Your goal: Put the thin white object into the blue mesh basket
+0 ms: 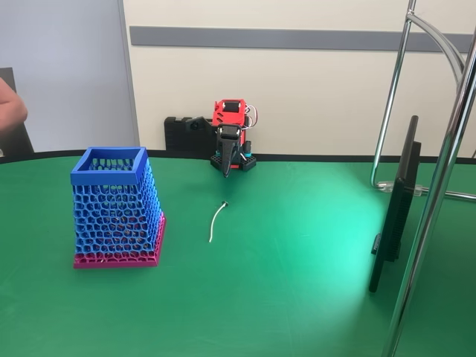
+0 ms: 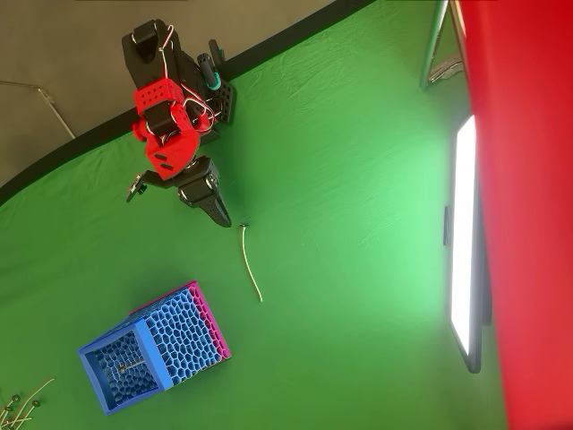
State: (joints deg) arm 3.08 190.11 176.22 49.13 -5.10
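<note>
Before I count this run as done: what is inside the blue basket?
In the overhead view the blue basket holds something small and thin on its floor, too small to identify. The white strand lies outside on the green table.

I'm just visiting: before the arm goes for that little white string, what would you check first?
1. White string lies free on the green table: ok.
2. Nothing between claw and string: ok.
3. Claw holds nothing: ok.
4. Claw open enough to grab: no, it is shut.
5. Blue mesh basket upright, mouth open: ok.
6. Basket has room: cannot tell; in the overhead view something small lies inside.
</note>
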